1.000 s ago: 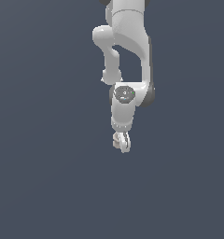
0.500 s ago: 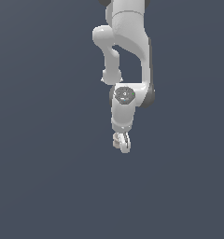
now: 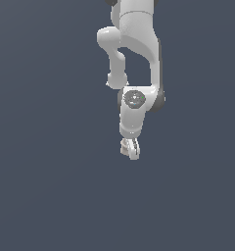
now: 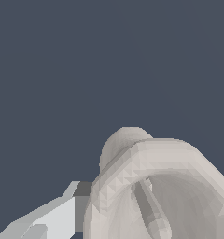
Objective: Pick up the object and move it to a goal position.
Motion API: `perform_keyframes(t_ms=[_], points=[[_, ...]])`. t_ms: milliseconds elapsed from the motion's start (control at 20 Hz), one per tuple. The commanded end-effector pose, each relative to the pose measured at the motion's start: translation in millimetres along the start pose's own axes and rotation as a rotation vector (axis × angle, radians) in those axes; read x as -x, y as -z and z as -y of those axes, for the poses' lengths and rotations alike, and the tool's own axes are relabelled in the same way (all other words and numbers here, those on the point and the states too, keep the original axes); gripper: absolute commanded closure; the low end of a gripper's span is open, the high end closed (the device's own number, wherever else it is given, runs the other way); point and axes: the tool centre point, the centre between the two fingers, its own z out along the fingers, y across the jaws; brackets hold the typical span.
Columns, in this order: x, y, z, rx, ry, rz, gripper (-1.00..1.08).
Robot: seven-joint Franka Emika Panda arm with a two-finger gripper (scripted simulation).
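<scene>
The object (image 4: 156, 186) is a beige-grey cup-like piece with a flared round rim and a hollow. It fills the near part of the wrist view. One white finger (image 4: 53, 217) presses against its side, and the other finger is hidden behind it. In the exterior view my gripper (image 3: 130, 149) hangs below the white arm, shut on the object (image 3: 125, 146), which shows only as a small pale lump between the fingertips. It is held above the plain dark grey ground.
The white arm (image 3: 136, 59) reaches down from the top of the exterior view. Only uniform dark grey ground (image 3: 51, 186) surrounds it. No goal marker shows.
The gripper with the object has drifted slightly towards the exterior view's right and a little upward. The grip is unchanged.
</scene>
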Motion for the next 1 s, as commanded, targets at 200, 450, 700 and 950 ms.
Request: perform_keyframes(t_ms=[200,450,700,950], points=[[44,2,-5,0.0,0.002,0.0,1.08],[97,4,-11,0.0,0.002,0.0,1.08],[147,6,-15,0.0,0.002,0.0,1.08],[179,7,-17,0.0,0.002,0.0,1.08]])
